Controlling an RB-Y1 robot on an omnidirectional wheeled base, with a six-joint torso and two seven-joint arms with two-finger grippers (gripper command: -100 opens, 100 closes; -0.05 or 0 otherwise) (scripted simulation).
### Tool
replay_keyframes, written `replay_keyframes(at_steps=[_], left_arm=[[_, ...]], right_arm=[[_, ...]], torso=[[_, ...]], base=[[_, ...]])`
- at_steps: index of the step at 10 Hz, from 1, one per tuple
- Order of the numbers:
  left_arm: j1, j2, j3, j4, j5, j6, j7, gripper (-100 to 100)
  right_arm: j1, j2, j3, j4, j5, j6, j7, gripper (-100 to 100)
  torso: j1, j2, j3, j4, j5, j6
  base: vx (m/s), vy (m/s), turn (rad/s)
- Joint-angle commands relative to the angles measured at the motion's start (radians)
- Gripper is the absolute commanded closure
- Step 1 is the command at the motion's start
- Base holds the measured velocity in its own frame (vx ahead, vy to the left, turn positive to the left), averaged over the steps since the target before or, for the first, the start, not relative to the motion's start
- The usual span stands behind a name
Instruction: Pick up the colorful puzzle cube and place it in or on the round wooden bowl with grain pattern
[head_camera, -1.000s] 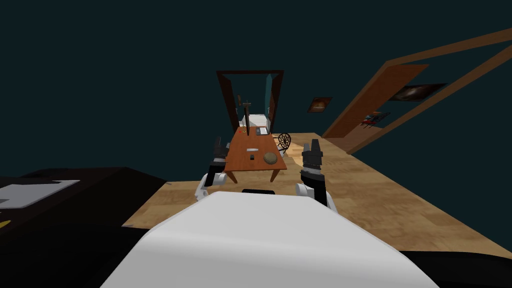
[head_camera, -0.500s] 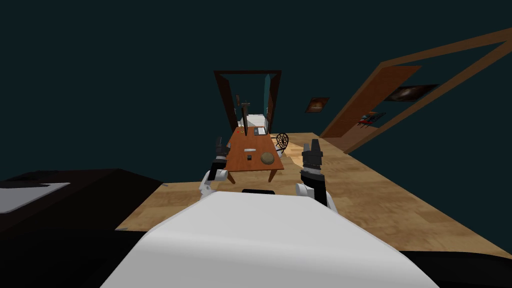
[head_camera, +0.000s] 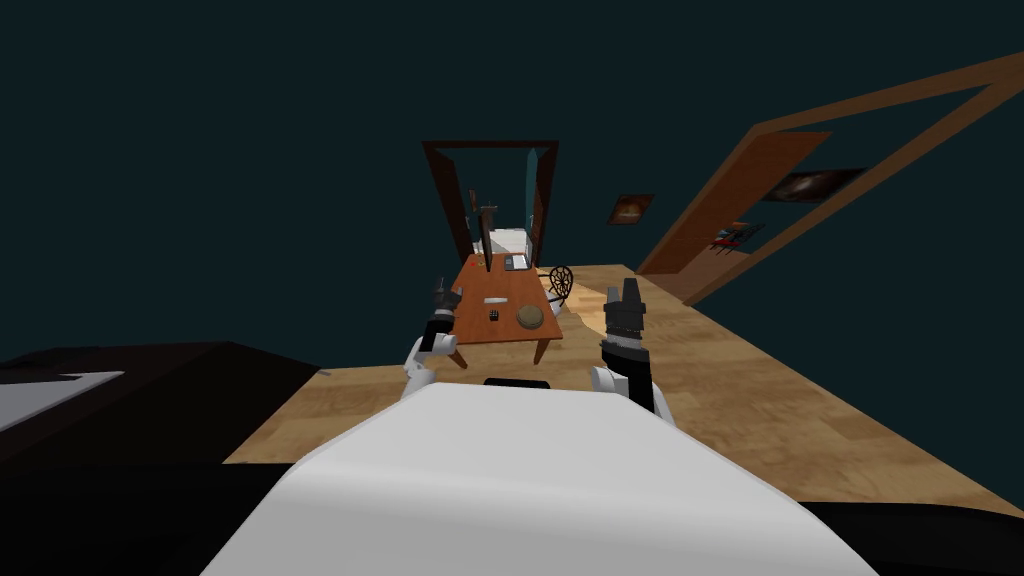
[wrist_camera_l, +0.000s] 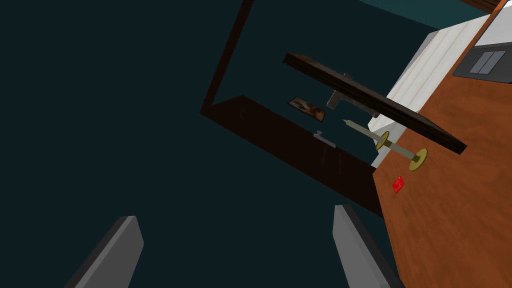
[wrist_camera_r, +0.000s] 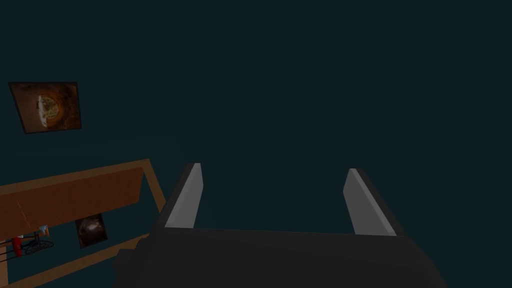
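Note:
The puzzle cube (head_camera: 494, 315) is a small dark block on the near part of an orange-brown table (head_camera: 480, 326) ahead of me. The round brown bowl (head_camera: 530, 316) stands just to its right on the same table. My left gripper (head_camera: 446, 294) hangs raised by the table's near left corner, apart from the cube. In the left wrist view the left gripper (wrist_camera_l: 235, 255) is open and holds nothing, with the table (wrist_camera_l: 450, 215) beside it. My right gripper (head_camera: 623, 292) is raised to the right of the table. The right gripper (wrist_camera_r: 272, 200) is also open and holds nothing.
On the far half of the table stand a dark monitor (head_camera: 487, 240), a keyboard-like slab (head_camera: 517, 262), a candlestick (wrist_camera_l: 385, 144) and a small red item (wrist_camera_l: 398, 184). A wire chair (head_camera: 561, 281) sits at the table's right side. Behind it is a doorway (head_camera: 490, 195); a dark counter (head_camera: 110, 385) lies at my left.
My view has shifted: the table looks a little smaller and further left, and the dark counter at my left is still in the picture. The left gripper sits slightly lower.

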Motion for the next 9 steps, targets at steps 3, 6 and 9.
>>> replay_keyframes(at_steps=[3,6,9], left_arm=[[-0.051,-0.007,0.015,0.084,0.027,0.026,0.04,-100],[-0.107,-0.009,0.037,0.167,0.065,0.058,0.084,-100],[-0.16,-0.012,0.059,0.271,0.104,0.093,0.121,-100]], right_arm=[[0.0,0.0,0.0,0.0,0.0,0.0,0.0,0],[0.0,0.0,0.0,0.0,0.0,0.0,0.0,0],[0.0,0.0,0.0,0.0,0.0,0.0,0.0,0]], torso=[[0.0,-0.001,-0.001,0.0,0.0,0.0],[0.002,0.0,0.0,0.0,0.0,0.0],[0.001,-0.001,-0.001,0.0,0.0,0.0]], base=[[0.023,-0.063,-0.016],[0.014,-0.048,-0.023],[0.026,-0.064,-0.026]])
